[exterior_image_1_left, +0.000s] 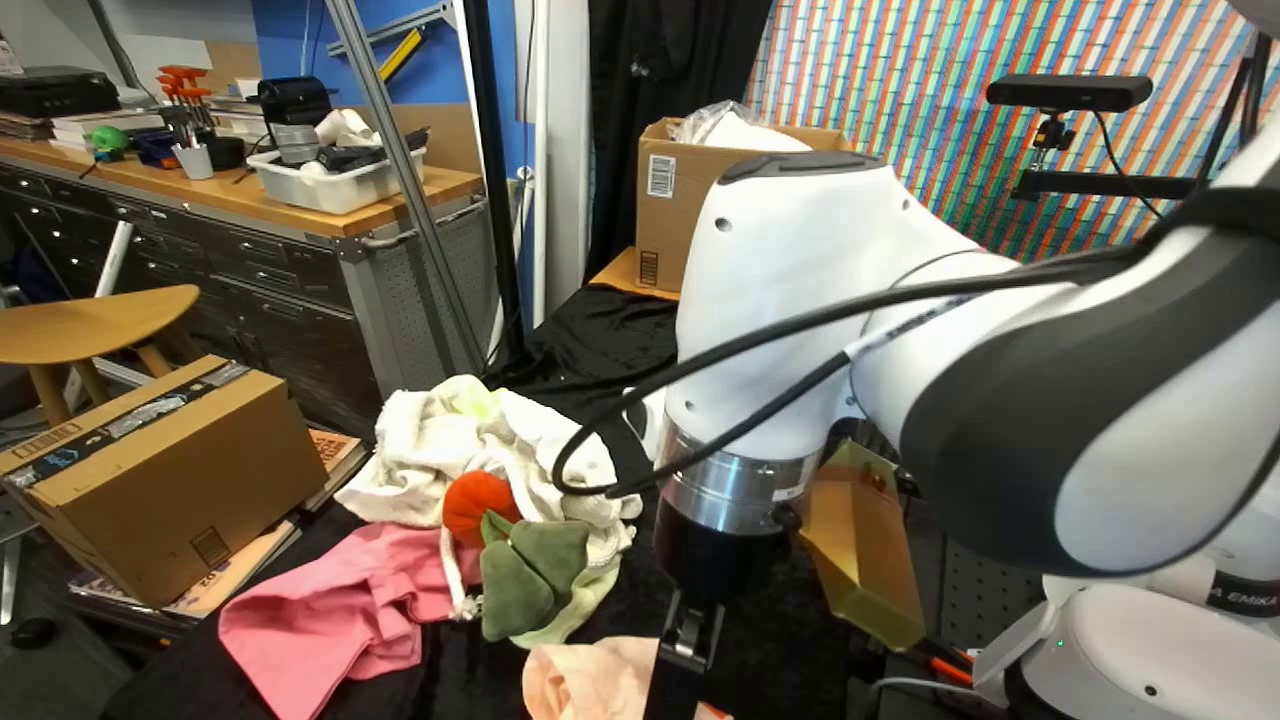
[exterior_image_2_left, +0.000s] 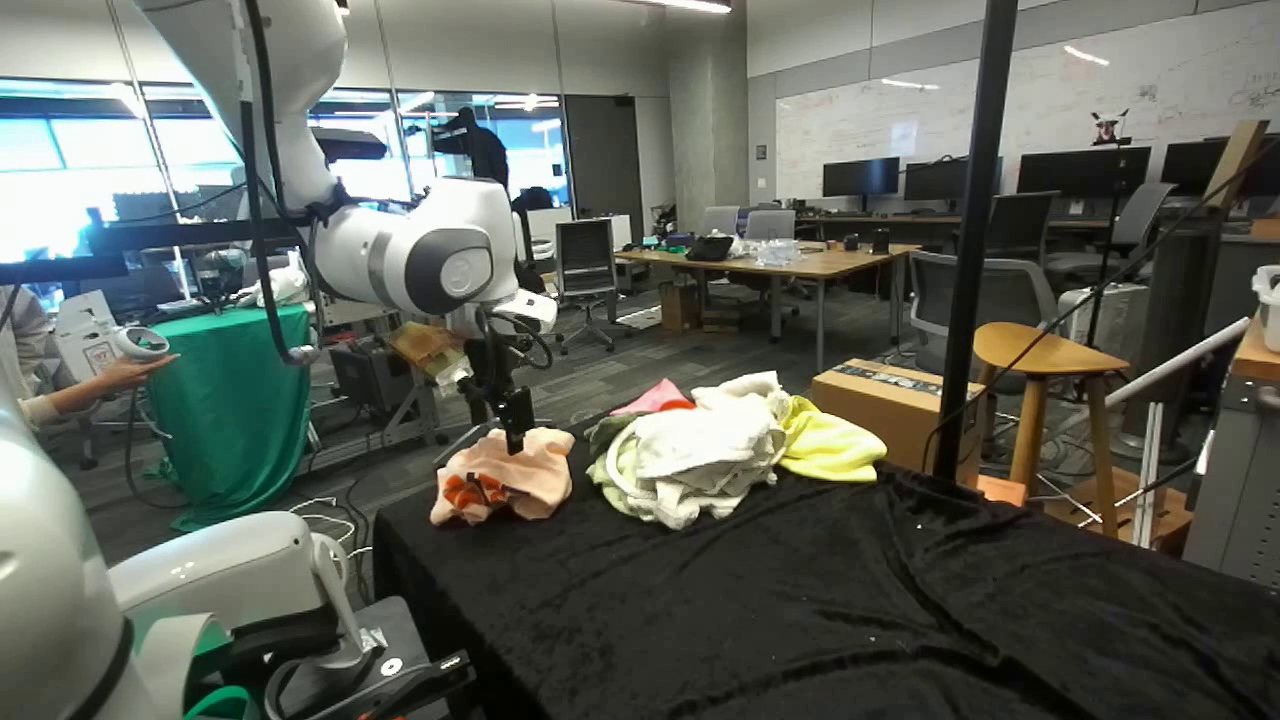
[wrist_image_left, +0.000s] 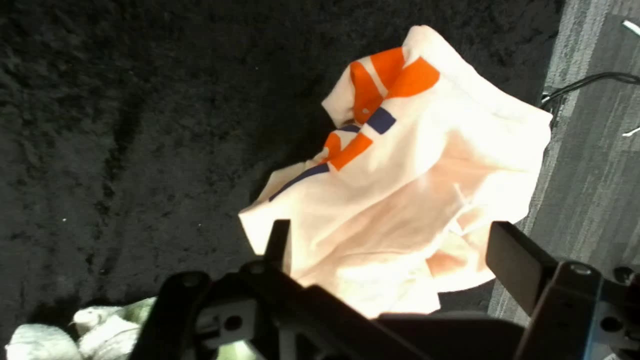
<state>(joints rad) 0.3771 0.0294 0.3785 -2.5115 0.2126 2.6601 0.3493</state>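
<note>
across the lower right of an exterior view spreads the biggest thing, a black table. next in size is the white robot arm, which fills the upper right of an exterior view and bends down to the bottom middle. then comes a heap of white cloth, just right of the middle of an exterior view, all bunched up, with no finger on it. a pink cloth lies at the lower left of an exterior view, beside that heap, and nothing has hold of it. the peach cloth is where the work is: it lies crumpled on the black table, apart from the heap, right of the middle in the wrist view. a yellow cloth pokes out to the right of the heap. the pincer is smaller; it stands wide, its two fingers well apart low in the wrist view, with peach cloth showing between them. it holds nothing, and i cannot tell if a tip touches. so, i think, the reach is mostly done, a grip is not yet made, and the peach cloth is not up off the table. smallest are the soft green leaves and a puffy orange ball, left of the bottom middle, with no grip on them.
</note>
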